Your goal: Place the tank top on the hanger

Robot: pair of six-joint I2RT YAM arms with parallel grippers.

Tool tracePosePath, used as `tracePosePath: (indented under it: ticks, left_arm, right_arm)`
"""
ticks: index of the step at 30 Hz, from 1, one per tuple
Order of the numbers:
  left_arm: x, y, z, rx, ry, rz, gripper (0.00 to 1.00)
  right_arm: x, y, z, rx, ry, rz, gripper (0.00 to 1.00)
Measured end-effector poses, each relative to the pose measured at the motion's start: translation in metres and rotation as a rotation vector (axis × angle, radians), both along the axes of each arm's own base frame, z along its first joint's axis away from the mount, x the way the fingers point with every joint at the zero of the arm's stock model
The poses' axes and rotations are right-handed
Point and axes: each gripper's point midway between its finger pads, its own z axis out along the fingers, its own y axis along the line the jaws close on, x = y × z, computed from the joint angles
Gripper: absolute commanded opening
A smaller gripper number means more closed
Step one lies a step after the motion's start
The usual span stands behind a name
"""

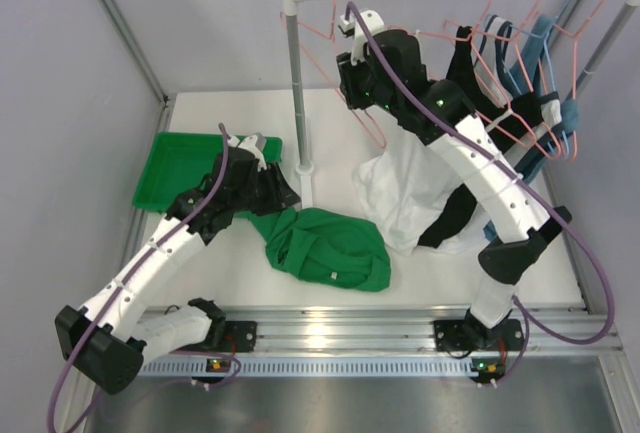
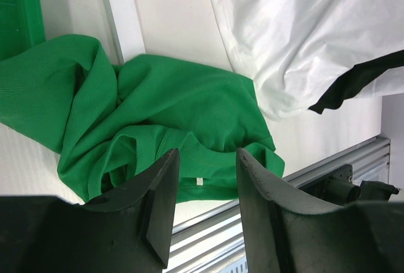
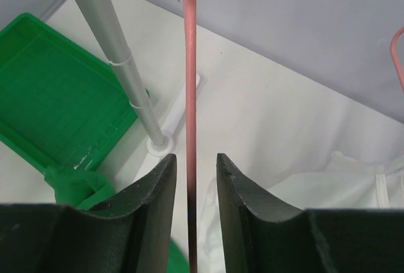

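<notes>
Straddling the hanger [image 3: 190,65] mid-frame, right gripper [image 3: 196,157] jaws stood apart, touching nothing; left gripper [image 2: 208,153] hung spread over the tank top [image 2: 183,103].

High rear overview, 2 close wrist views, tank top [image 1: 325,248] shared

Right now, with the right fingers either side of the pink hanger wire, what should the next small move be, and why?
Probably close the right gripper on the hanger. Its wire runs between the open jaws with a gap on each side, so nothing grips it yet. The tank top lies crumpled on the table below the open left gripper, so securing the hanger seems to come first.
</notes>
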Motion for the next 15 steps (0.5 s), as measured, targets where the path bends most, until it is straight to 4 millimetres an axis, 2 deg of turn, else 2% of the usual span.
tracePosePath:
  ticks: [3,6,10,15]
  left_arm:
    - [0.0,0.0,0.0,0.0,0.0,0.0,0.46]
    - [0.0,0.0,0.0,0.0,0.0,0.0,0.47]
    - [0.0,0.0,0.0,0.0,0.0,0.0,0.46]
    - [0.0,0.0,0.0,0.0,0.0,-0.001,0.46]
  right_arm:
    - [0.0032,0.003,-0.004,-0.007,0.007,0.0,0.3]
    - [0.004,0.0036,-0.0083,-0.017,0.017,0.0,0.22]
    - [0.0044,0.0024,-0.0084,-0.025,0.014,-0.002,0.0]
    - [0.0061,-0.0006,-0.0077,-0.03,0.009,-0.021,0.0]
